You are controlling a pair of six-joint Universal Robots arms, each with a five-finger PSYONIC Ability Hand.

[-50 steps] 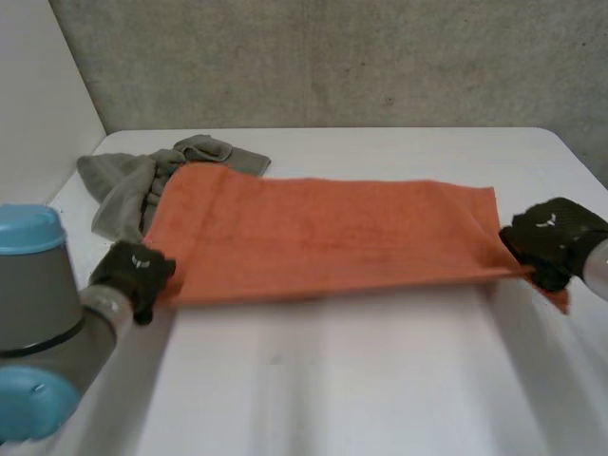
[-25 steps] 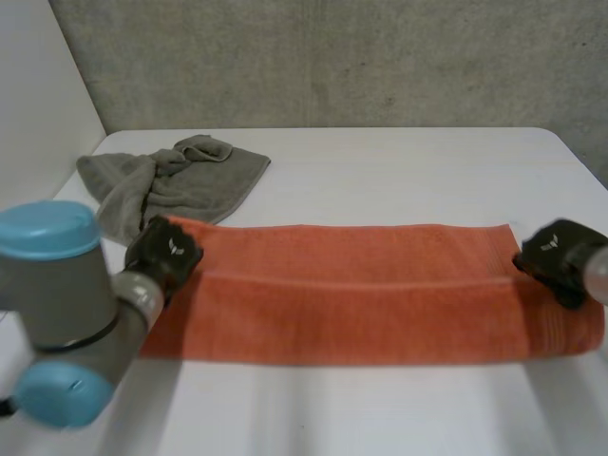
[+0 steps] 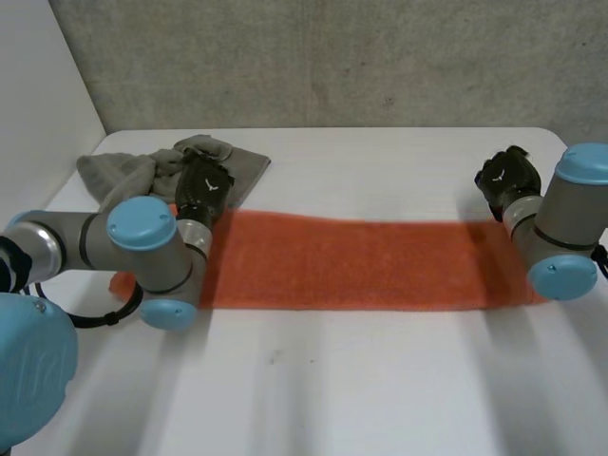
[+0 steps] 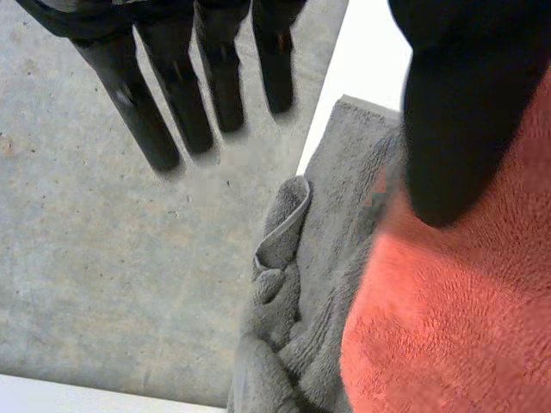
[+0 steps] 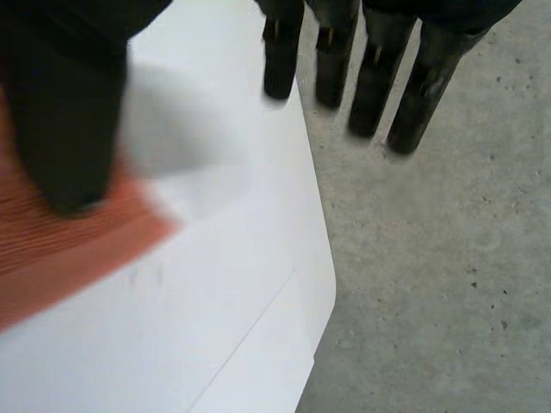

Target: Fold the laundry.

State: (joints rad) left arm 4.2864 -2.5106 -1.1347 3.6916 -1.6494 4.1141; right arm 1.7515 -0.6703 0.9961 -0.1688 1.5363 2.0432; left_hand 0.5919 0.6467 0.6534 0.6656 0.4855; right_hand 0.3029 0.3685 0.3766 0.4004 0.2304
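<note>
An orange towel (image 3: 361, 261) lies flat as a long folded strip across the white table (image 3: 380, 389). My left hand (image 3: 204, 185) hovers at the strip's far left corner, over the edge of a grey towel (image 3: 123, 176). Its fingers (image 4: 172, 95) are straight and the thumb stands apart, with nothing between them; below it lie the orange towel (image 4: 456, 327) and the grey towel (image 4: 318, 275). My right hand (image 3: 508, 176) is just past the strip's far right corner. Its fingers (image 5: 379, 77) are also straight and empty, with the thumb above the orange towel's (image 5: 52, 249) corner.
The crumpled grey towel lies at the table's far left, partly touching the orange strip. A concrete wall (image 3: 361, 57) rises behind the table. Beyond my right hand the table's rounded corner (image 5: 310, 284) drops to a concrete floor.
Both hands carried the towel's held edge away from me to the far side, leaving a narrower strip. Both have let go and now stand open at the far corners.
</note>
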